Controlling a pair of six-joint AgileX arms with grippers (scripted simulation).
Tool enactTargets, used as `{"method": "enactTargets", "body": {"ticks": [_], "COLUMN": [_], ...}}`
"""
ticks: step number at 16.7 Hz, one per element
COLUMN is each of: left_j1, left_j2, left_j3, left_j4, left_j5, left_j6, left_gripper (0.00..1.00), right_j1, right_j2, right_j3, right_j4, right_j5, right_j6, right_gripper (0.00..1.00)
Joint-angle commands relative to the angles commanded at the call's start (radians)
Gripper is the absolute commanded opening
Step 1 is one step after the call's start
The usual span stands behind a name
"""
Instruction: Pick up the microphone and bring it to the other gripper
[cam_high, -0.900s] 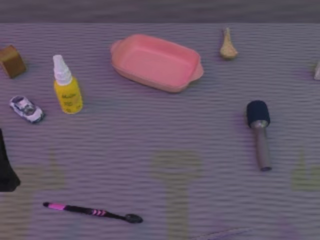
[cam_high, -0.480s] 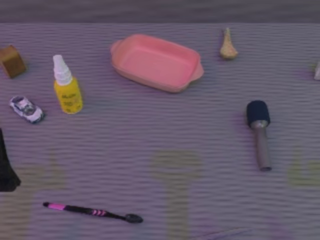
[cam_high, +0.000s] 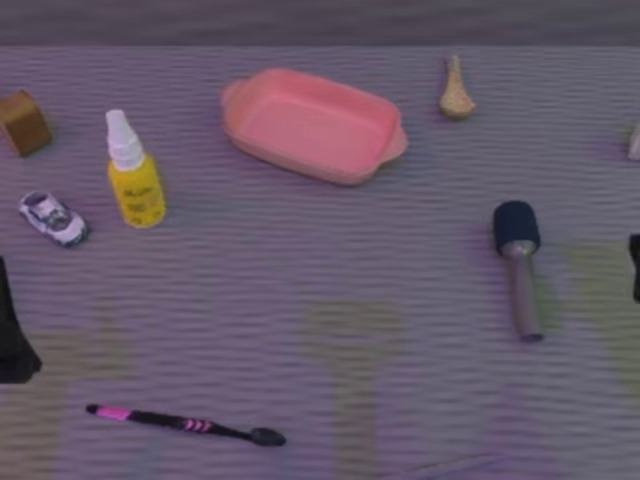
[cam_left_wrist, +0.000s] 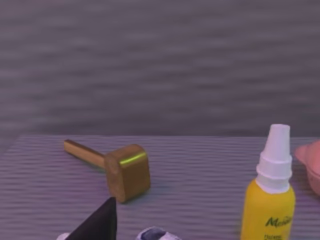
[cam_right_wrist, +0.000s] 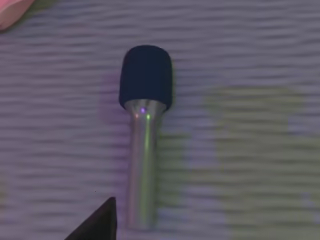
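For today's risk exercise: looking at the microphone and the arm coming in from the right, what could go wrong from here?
1. The microphone lies flat, and its smooth round handle might roll or slip when pinched.
2. The right gripper is only at the table's right edge, so a misaligned descent could hit the soft foam head.
3. The left gripper waits far away, a long carry.

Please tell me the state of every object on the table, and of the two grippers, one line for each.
microphone: lying flat, untouched
right gripper: at the table's right edge, beside the microphone
left gripper: parked at the left edge
spray bottle: upright, capped
pink tray: empty
toothbrush: lying flat
toy car: on its wheels
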Motion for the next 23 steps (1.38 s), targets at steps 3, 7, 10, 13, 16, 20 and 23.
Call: {"method": "enactTargets", "body": {"ticks": [3, 7, 10, 13, 16, 20, 23], "left_j1": [0.000, 0.000, 0.000, 0.000, 0.000, 0.000, 0.000], "left_j2": [0.000, 0.000, 0.000, 0.000, 0.000, 0.000, 0.000], "left_j3": [0.000, 0.000, 0.000, 0.000, 0.000, 0.000, 0.000], "left_j4": [0.000, 0.000, 0.000, 0.000, 0.000, 0.000, 0.000], "left_j5": [0.000, 0.000, 0.000, 0.000, 0.000, 0.000, 0.000], "left_j6": [0.000, 0.000, 0.000, 0.000, 0.000, 0.000, 0.000], "left_gripper": [1.00, 1.00, 1.00, 1.00, 1.00, 1.00, 1.00], "right_j1": [0.063, 0.135, 0.175, 0.197, 0.200, 0.195, 0.195], "right_j2": [0.316, 0.644, 0.805, 0.898, 0.910, 0.910, 0.953], "right_j3": [0.189, 0.413, 0.543, 0.619, 0.630, 0.625, 0.595], "right_j4": [-0.154, -0.323, -0.407, -0.449, -0.454, -0.449, -0.381], "right_j5": [0.008, 0.015, 0.019, 0.021, 0.021, 0.020, 0.021], "right_j6": [0.067, 0.144, 0.187, 0.211, 0.214, 0.213, 0.210], "right_gripper": [1.00, 1.00, 1.00, 1.00, 1.00, 1.00, 1.00]}}
